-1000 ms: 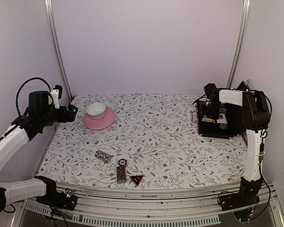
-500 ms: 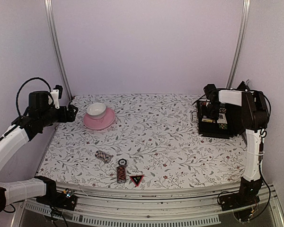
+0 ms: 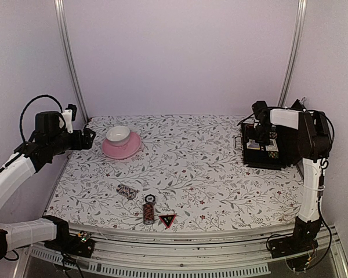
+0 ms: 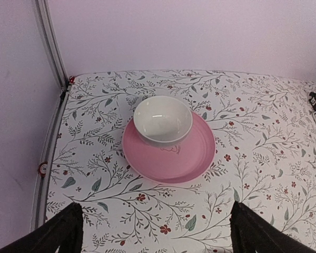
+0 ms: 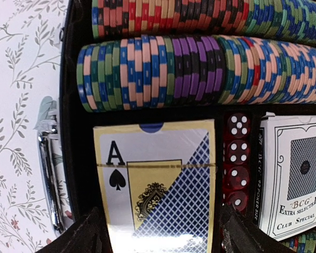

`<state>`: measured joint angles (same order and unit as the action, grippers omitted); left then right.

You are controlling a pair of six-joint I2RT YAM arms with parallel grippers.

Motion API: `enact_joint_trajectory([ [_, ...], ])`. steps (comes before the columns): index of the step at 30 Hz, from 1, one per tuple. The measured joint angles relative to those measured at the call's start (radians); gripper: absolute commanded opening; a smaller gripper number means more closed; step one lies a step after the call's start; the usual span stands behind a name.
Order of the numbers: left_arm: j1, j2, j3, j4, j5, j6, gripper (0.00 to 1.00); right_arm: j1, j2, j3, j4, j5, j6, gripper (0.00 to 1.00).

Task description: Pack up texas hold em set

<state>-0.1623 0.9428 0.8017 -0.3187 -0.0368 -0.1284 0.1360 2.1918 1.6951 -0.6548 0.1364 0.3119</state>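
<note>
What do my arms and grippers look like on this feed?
Both the left arm and right arm have white link shells and black joints. The left gripper and right gripper are black. A thin black cable loops above the left arm.

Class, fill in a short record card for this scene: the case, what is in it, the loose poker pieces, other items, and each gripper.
Case: black case, open, at the right side
In case: chip rows, ace-of-spades deck, second deck, red dice
Loose, near edge: two chip rolls, triangle marker
Other: white cup on pink saucer
Left gripper: open, empty, near the saucer
Right gripper: over the case, fingers either side of the ace-of-spades deck; grip unclear
</note>
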Motion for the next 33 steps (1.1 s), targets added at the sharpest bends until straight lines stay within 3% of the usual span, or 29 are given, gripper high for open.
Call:
enact_joint_trajectory([
  [5,0.0,0.0,0.0,0.0,0.001,0.0,0.97,0.0,-0.034,0.0,0.012,-0.016,-0.005,0.77],
  [11,0.0,0.0,0.0,0.0,0.002,0.0,0.97,0.0,-0.074,0.0,0.015,-0.015,-0.014,0.62],
  [15,0.0,0.0,0.0,0.0,0.002,0.0,0.97,0.0,-0.077,-0.004,0.023,-0.015,-0.015,0.59],
  [25,0.0,-0.008,0.0,0.0,0.001,0.0,0.97,0.0,-0.159,-0.152,0.05,-0.068,-0.019,0.63],
  [33,0.001,-0.018,-0.002,0.0,-0.001,0.0,0.97,0.0,-0.533,-0.343,0.091,-0.165,-0.04,0.73],
])
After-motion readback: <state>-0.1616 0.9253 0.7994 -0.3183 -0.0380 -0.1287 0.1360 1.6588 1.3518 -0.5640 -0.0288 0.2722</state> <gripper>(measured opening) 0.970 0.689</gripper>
